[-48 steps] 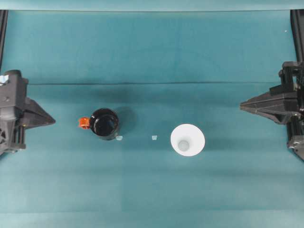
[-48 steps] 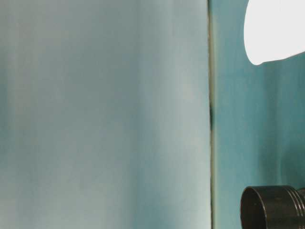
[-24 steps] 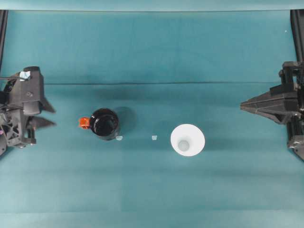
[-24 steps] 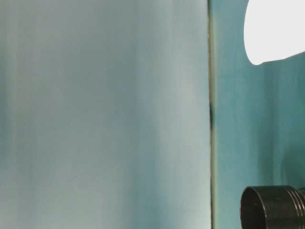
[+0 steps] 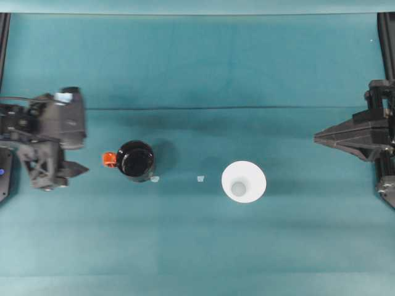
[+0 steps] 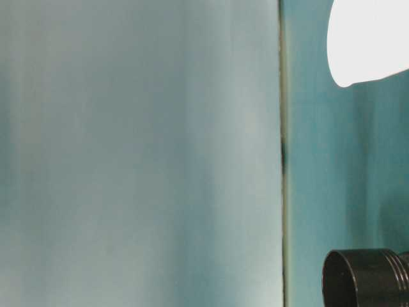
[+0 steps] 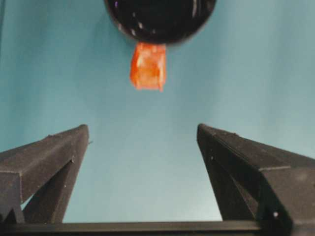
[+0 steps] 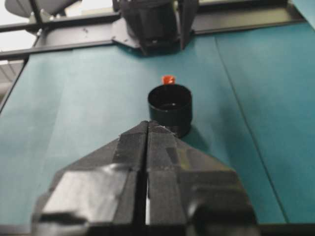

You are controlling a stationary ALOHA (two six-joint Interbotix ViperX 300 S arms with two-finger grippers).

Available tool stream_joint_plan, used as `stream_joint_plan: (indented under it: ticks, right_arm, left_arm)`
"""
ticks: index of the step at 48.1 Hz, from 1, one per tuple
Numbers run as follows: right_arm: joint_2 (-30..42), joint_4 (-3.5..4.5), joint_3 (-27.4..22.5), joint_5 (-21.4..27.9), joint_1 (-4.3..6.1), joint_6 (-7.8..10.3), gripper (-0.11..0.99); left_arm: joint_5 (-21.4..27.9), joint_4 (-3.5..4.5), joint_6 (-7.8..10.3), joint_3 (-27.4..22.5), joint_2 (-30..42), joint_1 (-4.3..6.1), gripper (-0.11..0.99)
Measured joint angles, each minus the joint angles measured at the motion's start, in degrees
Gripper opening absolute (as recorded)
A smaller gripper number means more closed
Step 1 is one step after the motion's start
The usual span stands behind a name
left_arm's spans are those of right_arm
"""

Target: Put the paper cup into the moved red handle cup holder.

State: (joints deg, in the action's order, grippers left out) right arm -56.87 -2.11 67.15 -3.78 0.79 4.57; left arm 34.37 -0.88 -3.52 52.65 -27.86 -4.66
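The red handle cup holder (image 5: 136, 160) is a glossy black cup standing left of centre on the teal cloth, its red-orange tab (image 5: 109, 160) pointing left. The white paper cup (image 5: 244, 182) stands upright, right of centre, apart from it. My left gripper (image 5: 85, 153) is open, just left of the tab and not touching it. In the left wrist view the tab (image 7: 147, 66) and holder (image 7: 160, 19) lie ahead of the open left gripper (image 7: 142, 129). My right gripper (image 5: 316, 137) is shut at the far right, empty. The right wrist view shows its closed tip (image 8: 147, 124) with the holder (image 8: 170, 108) beyond.
Two small pale scraps (image 5: 155, 179) (image 5: 200, 179) lie on the cloth between holder and cup. A seam (image 5: 203, 108) crosses the cloth behind them. In the table-level view the paper cup (image 6: 367, 38) and holder (image 6: 364, 278) stand well apart.
My left arm has swung right toward the holder's red tab, and its gripper has gone from shut to open. The right arm, cup and holder have not moved.
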Motion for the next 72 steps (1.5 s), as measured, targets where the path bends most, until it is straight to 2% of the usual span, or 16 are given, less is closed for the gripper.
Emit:
stream_joint_plan:
  ticks: [3, 14, 20, 25, 38, 72]
  right_arm:
    - [-0.18, 0.09, 0.0, 0.18, 0.0, -0.09, -0.11]
    - [-0.35, 0.0, 0.0, 0.53, -0.09, -0.09, -0.11]
    - [-0.44, 0.0, 0.0, 0.53, -0.09, -0.09, -0.11]
    - [-0.44, 0.09, 0.0, 0.62, -0.09, 0.0, -0.11]
    - [-0.44, 0.0, 0.0, 0.62, 0.0, -0.09, -0.11]
    - [-0.44, 0.0, 0.0, 0.62, 0.0, -0.09, -0.11]
  left_arm:
    - [0.0, 0.0, 0.35, -1.14, 2.29, 0.0, 0.99]
    - [-0.53, 0.0, 3.78, -3.96, 10.55, 0.0, 0.99]
    - [-2.29, 0.0, 4.22, -4.31, 13.89, -0.09, 0.99]
    - [-4.04, 0.0, 3.78, -4.31, 15.73, -0.09, 0.99]
    - [-6.59, -0.09, 4.04, -4.22, 18.11, -0.26, 0.99]
    - [-7.47, 0.0, 4.04, -4.04, 19.34, -0.26, 0.99]
